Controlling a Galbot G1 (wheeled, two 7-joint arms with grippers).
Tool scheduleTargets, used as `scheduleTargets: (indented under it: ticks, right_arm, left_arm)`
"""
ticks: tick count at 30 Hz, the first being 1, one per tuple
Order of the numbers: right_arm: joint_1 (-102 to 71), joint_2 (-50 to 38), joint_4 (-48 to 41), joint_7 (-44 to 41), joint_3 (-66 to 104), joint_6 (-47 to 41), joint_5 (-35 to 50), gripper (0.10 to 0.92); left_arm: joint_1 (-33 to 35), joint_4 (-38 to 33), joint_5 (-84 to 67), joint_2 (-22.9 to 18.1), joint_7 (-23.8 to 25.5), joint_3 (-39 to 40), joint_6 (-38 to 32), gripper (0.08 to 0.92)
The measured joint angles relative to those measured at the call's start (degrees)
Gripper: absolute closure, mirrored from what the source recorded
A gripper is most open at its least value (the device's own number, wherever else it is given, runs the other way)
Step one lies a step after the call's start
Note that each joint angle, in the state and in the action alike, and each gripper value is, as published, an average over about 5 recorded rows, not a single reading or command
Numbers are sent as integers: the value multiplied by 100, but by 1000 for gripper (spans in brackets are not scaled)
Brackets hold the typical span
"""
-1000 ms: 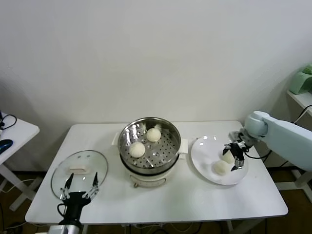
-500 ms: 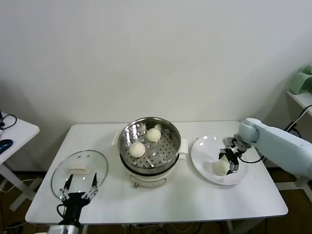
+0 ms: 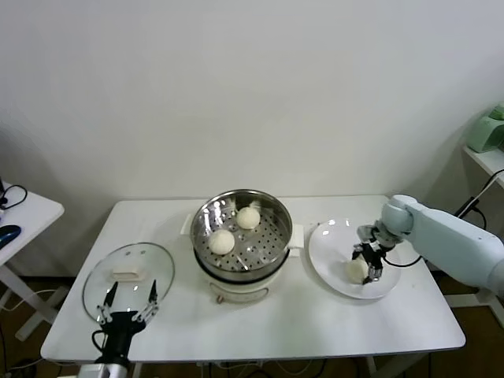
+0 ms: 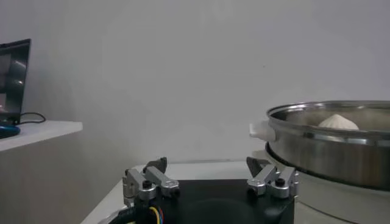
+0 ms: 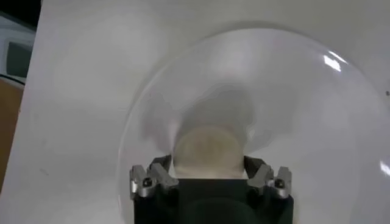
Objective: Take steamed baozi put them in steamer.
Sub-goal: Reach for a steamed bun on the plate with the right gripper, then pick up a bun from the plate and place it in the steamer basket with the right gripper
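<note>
The right end effector (image 3: 368, 265) is set open around a baozi (image 3: 357, 268) at the plate's (image 3: 331, 236) 6 o'clock; it should be closed gently, then lifted straight toward the steamer (image 3: 268, 211). The left end effector (image 3: 126, 303) is parked open.

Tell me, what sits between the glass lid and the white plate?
The steamer, holding two baozi, stands between the lid and plate, in the head view.

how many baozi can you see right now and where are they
3: two baozi in the steamer, at and, and one on the plate between the right gripper fingers. A fourth may be hidden behind it.
</note>
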Motion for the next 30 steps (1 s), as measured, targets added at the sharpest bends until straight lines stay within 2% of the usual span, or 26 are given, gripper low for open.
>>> scheduleTargets:
  ticks: [18, 25, 30]
  right_arm:
    - [385, -7, 144, -29, -99, 177, 87, 330]
    - [1380, 14, 592, -176, -555, 648, 128, 330]
    - [2319, 158, 1065, -251, -868, 1259, -154, 330]
  left_arm:
    - [-7, -21, 0, 15, 0, -3, 10, 177]
    - [4, -61, 23, 29, -2, 9, 35, 177]
    - [15, -82, 50, 41, -5, 68, 59, 177]
